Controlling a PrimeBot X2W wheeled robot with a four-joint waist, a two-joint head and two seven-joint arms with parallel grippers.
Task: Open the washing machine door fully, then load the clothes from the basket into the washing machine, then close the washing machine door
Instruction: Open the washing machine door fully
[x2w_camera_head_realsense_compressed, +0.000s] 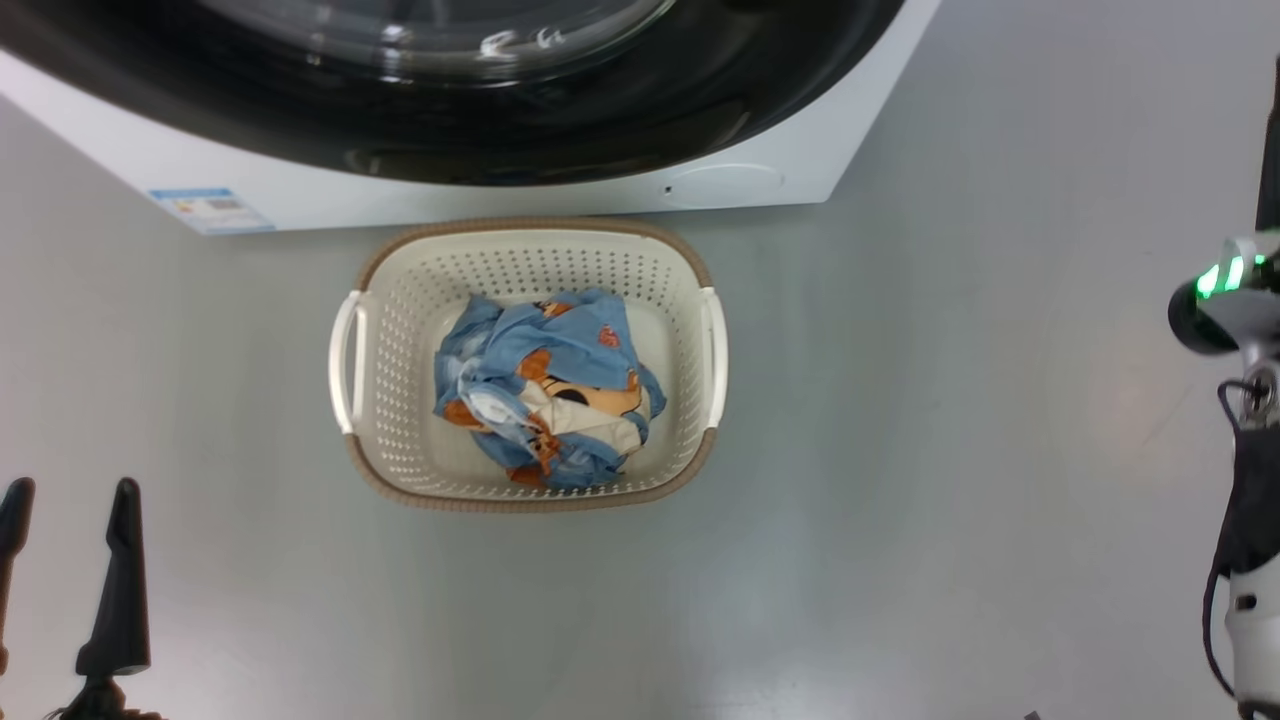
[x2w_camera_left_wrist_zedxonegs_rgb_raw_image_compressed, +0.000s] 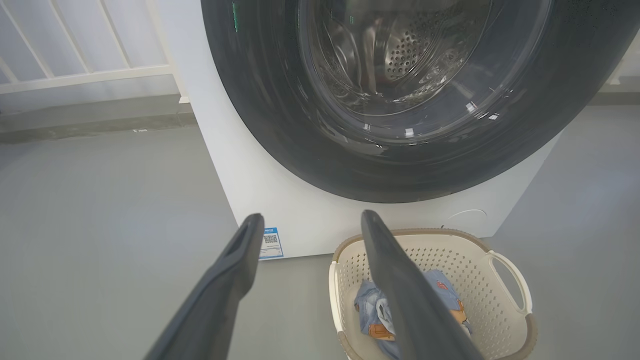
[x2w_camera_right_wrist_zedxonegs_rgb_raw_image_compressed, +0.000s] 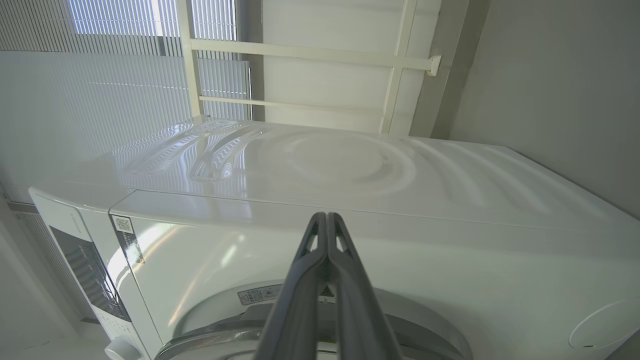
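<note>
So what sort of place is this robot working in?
Most likely a laundry corner, perhaps a test set-up rather than a lived-in home. There is a white front-loading washing machine, a basket holding crumpled clothes on the grey floor before it, and a white railing behind.

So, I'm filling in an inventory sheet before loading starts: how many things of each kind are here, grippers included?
Washing machine: 1
Basket: 1
Heap of clothes: 1
Grippers: 2 (left gripper, right gripper)
Total: 5
</note>
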